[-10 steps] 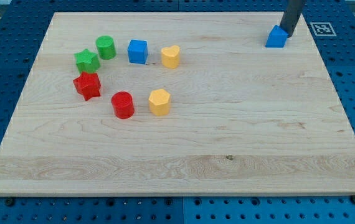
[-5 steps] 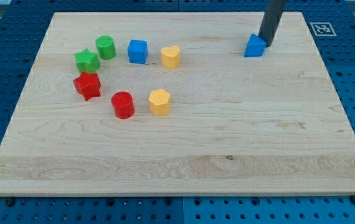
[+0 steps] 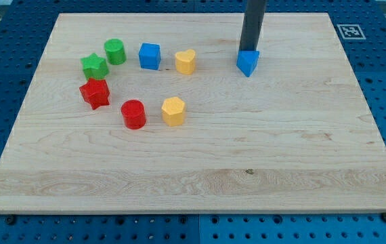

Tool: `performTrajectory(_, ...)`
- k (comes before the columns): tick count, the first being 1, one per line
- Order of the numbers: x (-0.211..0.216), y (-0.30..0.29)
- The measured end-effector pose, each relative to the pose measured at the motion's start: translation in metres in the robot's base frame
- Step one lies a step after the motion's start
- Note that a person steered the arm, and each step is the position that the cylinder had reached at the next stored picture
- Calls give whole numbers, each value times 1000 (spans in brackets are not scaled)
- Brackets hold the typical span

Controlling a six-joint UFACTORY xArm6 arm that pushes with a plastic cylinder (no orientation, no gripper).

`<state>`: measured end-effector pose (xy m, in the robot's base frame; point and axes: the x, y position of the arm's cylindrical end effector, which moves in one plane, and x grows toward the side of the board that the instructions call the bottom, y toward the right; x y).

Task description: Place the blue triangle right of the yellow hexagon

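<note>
The blue triangle [image 3: 248, 63] lies on the wooden board [image 3: 200, 163] at the upper middle right. My tip [image 3: 250, 52] touches its upper edge, just above it in the view. The yellow hexagon [image 3: 173, 111] sits lower and to the left, well apart from the triangle. The rod rises out of the view's top.
A ring of blocks sits at the left: green star [image 3: 94, 66], green cylinder [image 3: 115, 51], blue cube [image 3: 149, 56], yellow heart [image 3: 185, 61], red star [image 3: 95, 93], red cylinder [image 3: 133, 114]. A marker tag [image 3: 350, 31] lies off the board's top right corner.
My tip and the blue triangle have moved left and slightly down from the board's top right corner. The other blocks have not moved.
</note>
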<state>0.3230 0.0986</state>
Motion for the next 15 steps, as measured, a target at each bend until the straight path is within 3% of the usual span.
performTrajectory(8, 118, 38)
performTrajectory(10, 113, 38)
performTrajectory(15, 132, -42)
